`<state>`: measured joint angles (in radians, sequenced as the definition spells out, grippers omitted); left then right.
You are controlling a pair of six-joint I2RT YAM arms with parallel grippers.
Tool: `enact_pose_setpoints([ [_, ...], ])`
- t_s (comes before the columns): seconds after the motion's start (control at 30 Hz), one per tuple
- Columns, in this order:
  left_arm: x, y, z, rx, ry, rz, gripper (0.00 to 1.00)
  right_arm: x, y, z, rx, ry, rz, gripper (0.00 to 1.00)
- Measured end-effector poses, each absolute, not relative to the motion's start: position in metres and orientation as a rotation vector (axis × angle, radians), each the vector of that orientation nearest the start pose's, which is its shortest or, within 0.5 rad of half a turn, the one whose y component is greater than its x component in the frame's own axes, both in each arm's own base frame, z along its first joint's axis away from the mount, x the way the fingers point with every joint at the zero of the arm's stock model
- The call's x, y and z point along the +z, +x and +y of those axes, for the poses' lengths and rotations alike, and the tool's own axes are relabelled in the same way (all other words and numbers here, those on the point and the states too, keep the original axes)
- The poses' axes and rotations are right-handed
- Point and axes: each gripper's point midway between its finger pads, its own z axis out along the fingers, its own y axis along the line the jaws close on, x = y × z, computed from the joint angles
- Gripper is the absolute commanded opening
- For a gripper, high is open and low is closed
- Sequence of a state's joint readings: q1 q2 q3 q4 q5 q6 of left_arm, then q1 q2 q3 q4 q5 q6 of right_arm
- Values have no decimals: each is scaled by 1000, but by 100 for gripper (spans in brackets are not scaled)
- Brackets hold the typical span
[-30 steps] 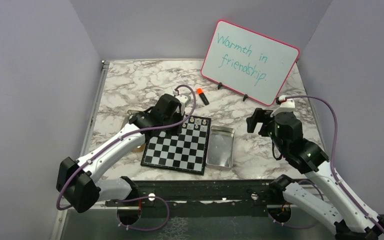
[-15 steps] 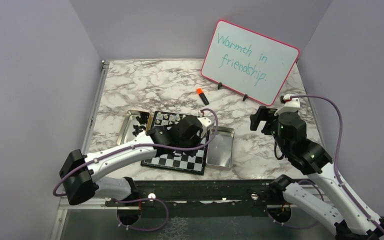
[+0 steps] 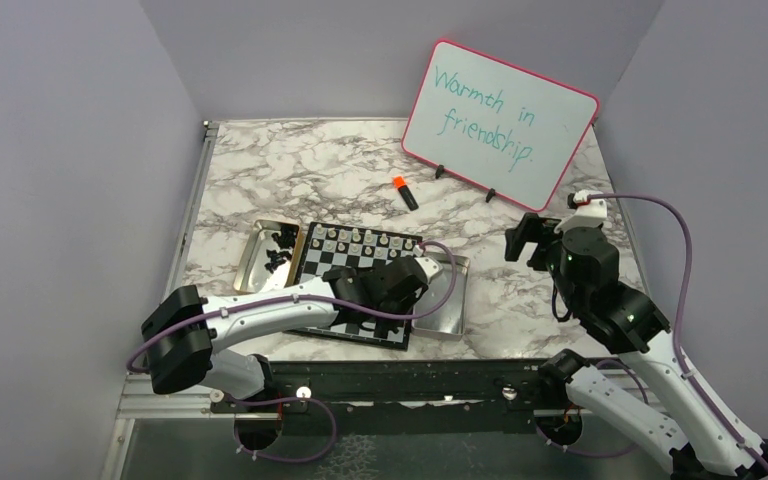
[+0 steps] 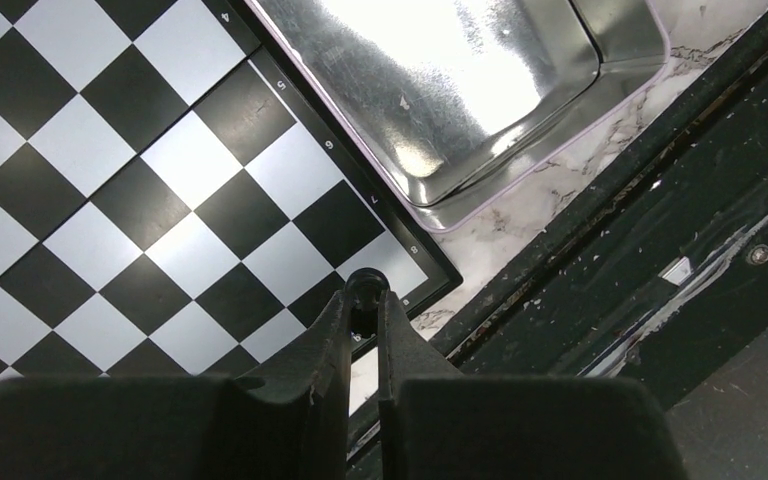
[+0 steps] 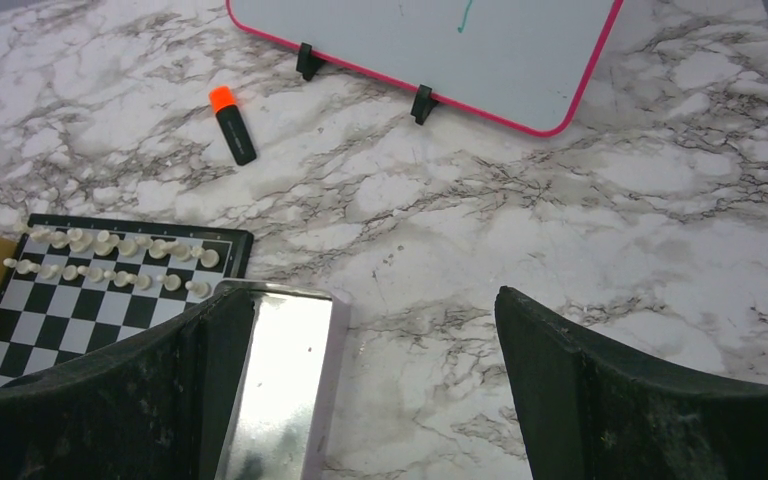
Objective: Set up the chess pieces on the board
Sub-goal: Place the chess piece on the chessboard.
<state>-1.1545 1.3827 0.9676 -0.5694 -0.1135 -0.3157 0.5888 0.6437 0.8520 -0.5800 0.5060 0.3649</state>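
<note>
1. Checked board (image 4: 110, 180) on veined marble counter (image 5: 560, 200); pale chess pieces (image 5: 110, 245) line its two far rows.
2. Gold tray (image 3: 255, 265) holds black pieces (image 3: 280, 246); shiny silver tray (image 4: 440, 90) lies beside the board.
3. Left gripper (image 4: 364, 300) pinches a black piece (image 4: 363, 286) over the board's near corner; right gripper (image 5: 365, 320) gapes.

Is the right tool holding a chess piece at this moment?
No. The right tool stands wide open above the marble table, with nothing held in it.
</note>
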Motion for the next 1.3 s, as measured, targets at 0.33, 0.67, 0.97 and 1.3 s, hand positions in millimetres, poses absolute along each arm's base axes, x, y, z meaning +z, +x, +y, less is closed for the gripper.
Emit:
enact_pose_setpoints([
  [0.33, 76, 129, -286, -403, 1032, 2420, 8, 262, 239, 72, 159, 124, 1884, 96],
  [0.67, 67, 126, -292, -411, 1051, 2424, 8, 262, 239, 72, 159, 125, 1883, 96],
  [0.97, 63, 124, -293, -416, 1061, 2430, 9, 262, 239, 72, 159, 126, 1883, 96],
  [1.3, 56, 122, -292, -402, 1072, 2446, 14, 264, 238, 71, 165, 129, 1875, 96],
])
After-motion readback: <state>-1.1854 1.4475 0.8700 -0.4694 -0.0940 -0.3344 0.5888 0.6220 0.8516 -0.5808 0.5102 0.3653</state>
